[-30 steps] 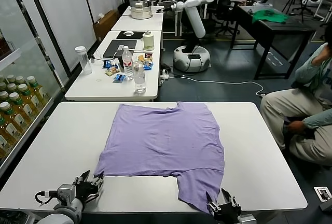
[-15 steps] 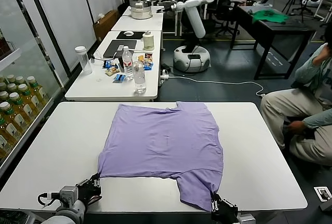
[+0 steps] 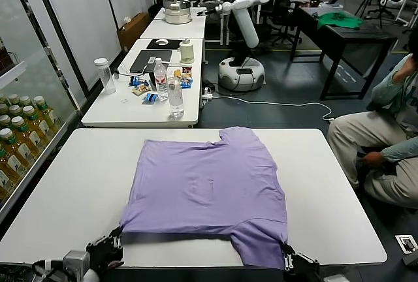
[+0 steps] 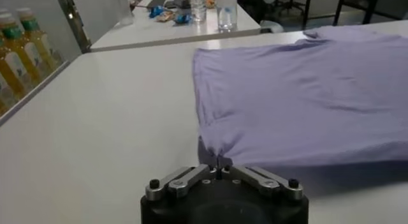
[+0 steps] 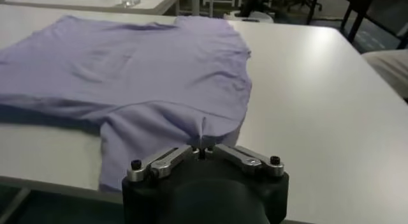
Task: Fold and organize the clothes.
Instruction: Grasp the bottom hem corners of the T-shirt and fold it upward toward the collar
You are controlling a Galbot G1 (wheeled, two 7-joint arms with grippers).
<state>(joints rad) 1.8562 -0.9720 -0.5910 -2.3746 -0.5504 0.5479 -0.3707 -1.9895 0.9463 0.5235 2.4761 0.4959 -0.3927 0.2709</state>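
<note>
Closed now on the near-left corner of the lavender T-shirt (image 3: 208, 190): left end effector (image 4: 218, 166), fingers pinched narrow around a small peak of fabric, where a second ago they stood spread just short of the hem. Raised off the worktop (image 3: 72, 184) directly ahead of that end effector, the gripped corner, with a shadow under the near edge in the left wrist view. Spread flat beyond the pinch, the rest of the garment, running away from the end effector toward the far side of the worktop. Shifted as well over the last second: near hem drawn toward the robot and pulled straighter, body of the shirt lying squarer. Further right, same story: right end effector (image 5: 203, 150) clamped on the edge of the near sleeve, fingers narrow, a fold of cloth standing up between them, where earlier they were apart. Both grips apparently secured, so grasp step judged done; next move likely a lift and carry of the near edge over the far part for a first fold. Risk worth watching: thin fabric slipping from so small a pinch.
</note>
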